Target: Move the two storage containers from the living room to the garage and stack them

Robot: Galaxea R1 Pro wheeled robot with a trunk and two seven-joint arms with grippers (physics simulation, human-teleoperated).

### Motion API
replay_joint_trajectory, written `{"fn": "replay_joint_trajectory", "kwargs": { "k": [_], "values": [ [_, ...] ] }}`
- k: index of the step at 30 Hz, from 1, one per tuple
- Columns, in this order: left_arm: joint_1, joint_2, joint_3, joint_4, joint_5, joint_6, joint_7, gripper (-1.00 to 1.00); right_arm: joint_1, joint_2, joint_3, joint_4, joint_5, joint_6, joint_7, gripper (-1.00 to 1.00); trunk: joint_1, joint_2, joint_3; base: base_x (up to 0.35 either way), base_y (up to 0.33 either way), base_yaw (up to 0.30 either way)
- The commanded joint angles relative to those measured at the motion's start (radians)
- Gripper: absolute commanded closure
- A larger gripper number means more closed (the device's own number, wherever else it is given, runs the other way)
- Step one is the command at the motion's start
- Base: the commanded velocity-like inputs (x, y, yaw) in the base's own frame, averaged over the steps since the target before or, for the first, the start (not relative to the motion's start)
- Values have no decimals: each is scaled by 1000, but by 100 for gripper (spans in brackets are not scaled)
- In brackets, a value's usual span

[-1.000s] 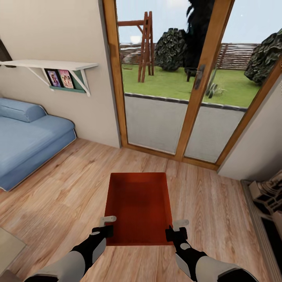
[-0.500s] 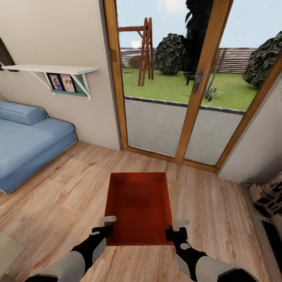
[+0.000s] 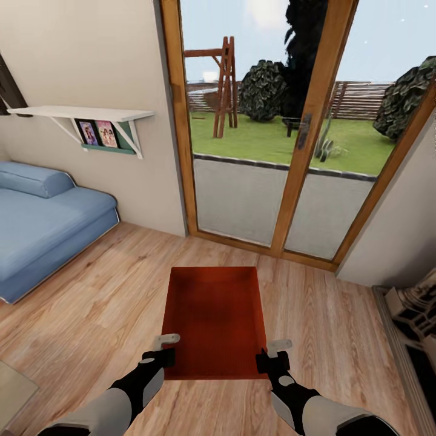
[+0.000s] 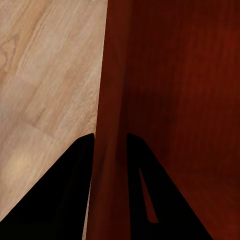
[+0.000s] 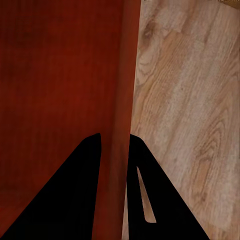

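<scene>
I hold one orange-red storage container (image 3: 215,318) in front of me over the light wood-plank floor of the living room. My left gripper (image 3: 162,357) is shut on its left wall near the front corner. My right gripper (image 3: 267,360) is shut on its right wall likewise. In the left wrist view the black fingers (image 4: 75,190) pinch the storage container's wall (image 4: 111,110). In the right wrist view the fingers (image 5: 150,190) clamp the storage container's wall (image 5: 120,100) the same way. The bin is open-topped and holds nothing.
A blue sofa (image 3: 42,224) stands at the left under a white wall shelf (image 3: 85,115). Wood-framed glass doors (image 3: 290,139) ahead look onto a garden. A dark low piece of furniture (image 3: 412,315) lines the right edge. A pale table corner (image 3: 12,387) shows at lower left.
The whole view has shifted slightly, with the sofa and shelf sliding down and the doors nearer, so the camera moved. The grippers and container keep the same place in the picture.
</scene>
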Motion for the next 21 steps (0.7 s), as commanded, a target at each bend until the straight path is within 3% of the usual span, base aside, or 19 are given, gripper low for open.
{"fn": "replay_joint_trajectory", "kwargs": {
  "k": [1,21],
  "values": [
    [0,14,3,2,9,2,19,100,-2,0,-34,-2,-7,-24,-4,100,0,-1,1,0,0,0],
    [0,14,3,2,9,2,19,100,-2,0,-34,-2,-6,-24,-4,100,0,-1,32,0,0,0]
  ]
}}
